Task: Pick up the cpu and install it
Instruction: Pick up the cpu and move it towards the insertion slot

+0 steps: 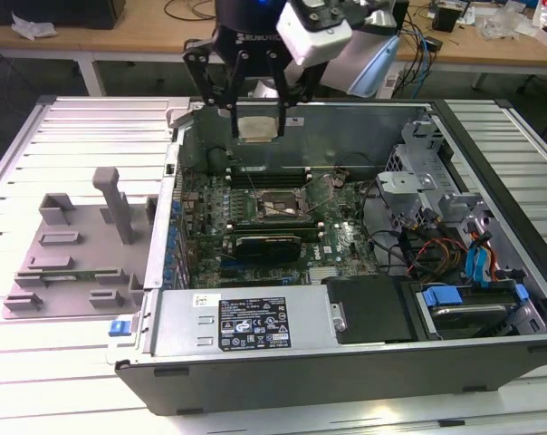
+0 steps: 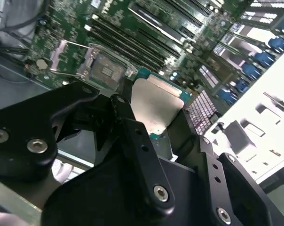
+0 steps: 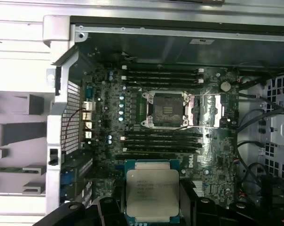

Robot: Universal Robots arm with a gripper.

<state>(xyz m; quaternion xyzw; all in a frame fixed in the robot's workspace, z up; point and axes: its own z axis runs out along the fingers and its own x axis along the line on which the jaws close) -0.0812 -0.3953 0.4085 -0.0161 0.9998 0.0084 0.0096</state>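
My gripper is clamped on the cpu by its edges, lid up & flat, prob. so nothing touches the underside. Cpu hangs over the board, beside the open socket, not above it.

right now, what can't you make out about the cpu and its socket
cpu: part hidden behind the fingers, second wrist view.
cpu underside: faces away in both wrist views.
socket pins: too small, first wrist view.
height of cpu over socket: no side-on view to judge it.
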